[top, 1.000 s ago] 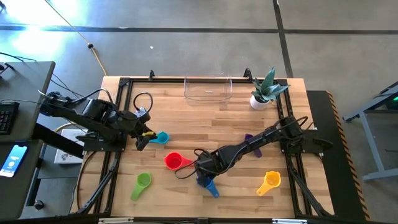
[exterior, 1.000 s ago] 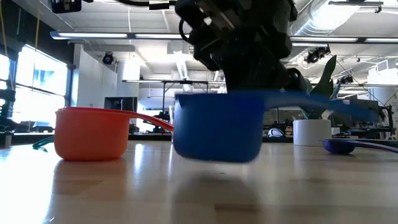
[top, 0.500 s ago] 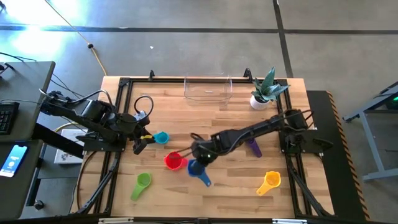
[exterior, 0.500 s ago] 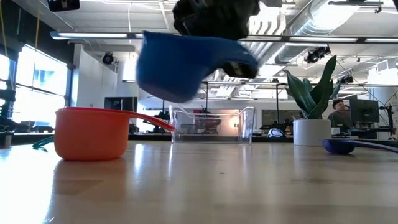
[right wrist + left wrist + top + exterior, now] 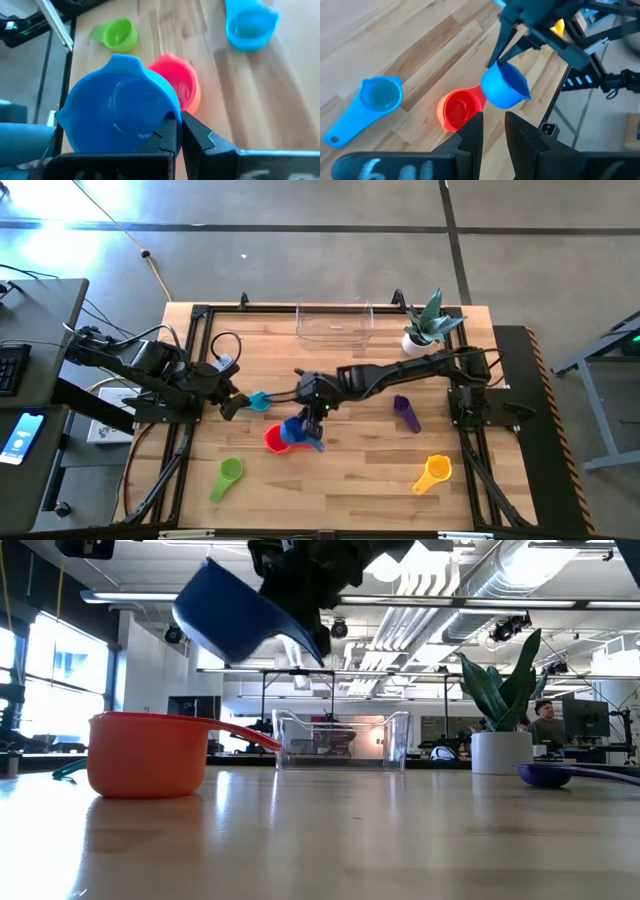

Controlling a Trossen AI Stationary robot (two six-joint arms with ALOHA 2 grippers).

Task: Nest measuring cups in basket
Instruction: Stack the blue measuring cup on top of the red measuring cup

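One clear basket (image 5: 335, 323) stands at the far edge of the table (image 5: 360, 480), and we see no cup inside it in the high view; in the low view it shows see-through behind the cups. Beside it, toward the right arm's side, a white plant pot (image 5: 416, 342) holds a green plant.

We see the right gripper (image 5: 312, 423) out over the middle of the table, its fingers closed tight on the blue cup (image 5: 296, 430). The blue cup hangs in the air, tilted, with its bowl just above and partly over the red cup (image 5: 275, 440). In the right wrist view the fingers pinch the blue bowl's rim, and the red cup shows right behind it. In the low view the blue cup (image 5: 235, 620) is clear of the table and higher than the red cup (image 5: 148, 752), which rests on the wood, empty.

The left gripper (image 5: 231, 402) waits near the table's left side with its fingers a little apart, holding nothing that we can see. The teal cup (image 5: 259, 400) lies on the table just beside its tips.

The other cups lie well apart from the basket: the green cup (image 5: 228, 476) near the front left, the yellow cup (image 5: 433, 472) near the front right, and the purple cup (image 5: 405, 412) under the right arm's side.
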